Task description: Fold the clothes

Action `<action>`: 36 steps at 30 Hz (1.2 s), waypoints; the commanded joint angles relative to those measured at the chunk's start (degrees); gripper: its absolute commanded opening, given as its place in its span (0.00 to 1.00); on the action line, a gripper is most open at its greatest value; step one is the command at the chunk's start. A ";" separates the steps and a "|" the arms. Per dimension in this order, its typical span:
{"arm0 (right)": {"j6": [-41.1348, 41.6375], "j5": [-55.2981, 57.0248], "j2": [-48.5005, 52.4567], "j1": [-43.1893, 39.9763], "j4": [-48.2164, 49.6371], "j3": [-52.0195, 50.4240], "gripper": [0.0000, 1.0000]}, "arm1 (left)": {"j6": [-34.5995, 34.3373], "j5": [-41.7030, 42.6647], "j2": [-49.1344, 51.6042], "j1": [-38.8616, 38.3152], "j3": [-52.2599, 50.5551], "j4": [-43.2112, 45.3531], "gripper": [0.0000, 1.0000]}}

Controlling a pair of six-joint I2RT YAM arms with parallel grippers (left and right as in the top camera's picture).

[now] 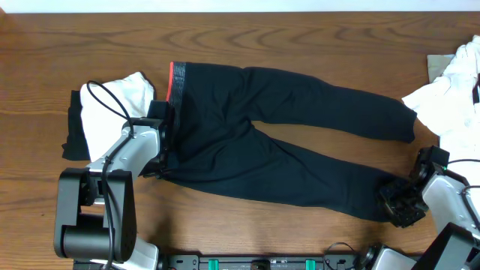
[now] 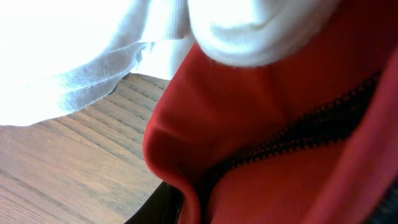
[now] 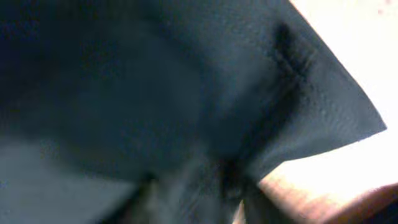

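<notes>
No writing, label, brand mark, number or sign can be read in any of the three views. The waistband [image 1: 177, 81] of the black trousers [image 1: 285, 142], toward 10 o'clock on the desk [image 1: 300, 37], shows only plain red and grey. Close up from the left wrist it is blurred red cloth with dark stitching.

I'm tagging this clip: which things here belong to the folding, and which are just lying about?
Belong: black trousers, left claw at their waistband, right claw at a leg end, white garment and black garment at left, white pile at right.
Lying about: grey piece by the white pile, too little showing to name.
</notes>
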 commanded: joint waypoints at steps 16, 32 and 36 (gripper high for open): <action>-12.15 -5.44 -3.91 -0.92 -15.78 14.60 0.01 | 2.82 6.93 -6.21 0.39 14.23 -17.16 0.19; -12.02 -21.44 -0.44 -0.81 0.96 21.94 0.02 | 5.92 6.97 -9.05 0.44 27.89 0.15 0.10; -10.08 -23.63 4.61 -0.81 6.91 21.94 0.01 | 4.44 9.09 -9.03 0.46 27.89 9.29 0.09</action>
